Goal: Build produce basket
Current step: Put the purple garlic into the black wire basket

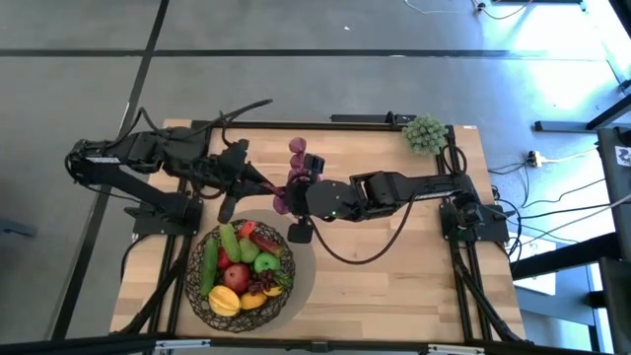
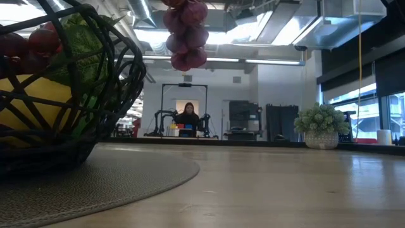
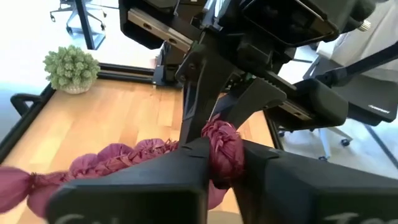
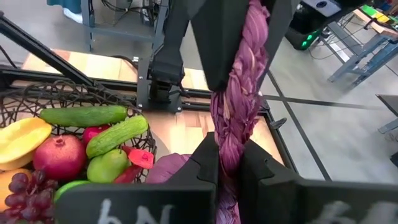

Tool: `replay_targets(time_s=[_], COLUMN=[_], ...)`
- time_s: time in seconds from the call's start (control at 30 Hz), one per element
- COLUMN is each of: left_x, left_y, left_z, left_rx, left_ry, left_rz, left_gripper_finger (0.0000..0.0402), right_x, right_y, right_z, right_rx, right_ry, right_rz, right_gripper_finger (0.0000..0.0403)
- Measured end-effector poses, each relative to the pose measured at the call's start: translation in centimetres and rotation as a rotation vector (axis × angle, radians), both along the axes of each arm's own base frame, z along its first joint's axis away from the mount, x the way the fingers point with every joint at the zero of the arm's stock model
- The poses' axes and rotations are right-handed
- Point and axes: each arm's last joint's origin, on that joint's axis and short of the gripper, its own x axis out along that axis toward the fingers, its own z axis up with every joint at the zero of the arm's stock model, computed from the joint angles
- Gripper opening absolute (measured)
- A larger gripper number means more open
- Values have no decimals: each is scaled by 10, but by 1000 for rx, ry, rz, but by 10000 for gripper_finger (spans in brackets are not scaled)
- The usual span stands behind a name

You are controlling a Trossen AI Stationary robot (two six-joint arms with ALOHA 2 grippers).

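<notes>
On the high view the left tool (image 1: 268, 187) reaches in from nine o'clock to the tabletop's (image 1: 414, 276) centre, its fingers (image 3: 186, 165) clenched on one end of a braided string of purple onions. This string is a twisted, rope-like strand with a row of magenta-purple onion bulbs, held up above the wood; from table height its rounded lobes (image 2: 185, 35) hang in mid-air.

At about seven o'clock sits the basket (image 1: 202, 296), a round bowl of dark open wire on a grey round mat (image 1: 301, 286). The produce (image 1: 242, 268) fills it: two green cucumbers (image 4: 99, 124), a red pomegranate-like fruit (image 4: 60, 155), yellow pieces, a green apple and dark-red grapes (image 4: 28, 190).

The right tool (image 1: 299, 187) comes in from three o'clock and meets the same strand, its fingers (image 4: 205, 165) clamped on the braid (image 4: 236, 112). A small potted plant (image 1: 425, 133) stands at one o'clock.
</notes>
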Motion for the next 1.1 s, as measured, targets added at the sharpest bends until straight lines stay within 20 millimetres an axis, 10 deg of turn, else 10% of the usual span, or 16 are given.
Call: replay_targets(time_s=[1.1], left_x=[-19], left_y=[-7], left_z=[0], left_rx=[78], left_ry=[31], left_rz=[-16], left_gripper_finger=[0], right_x=[-1], right_y=[14], right_z=[3], right_rx=[74], right_ry=[-53], right_rz=[39], right_gripper_finger=[94])
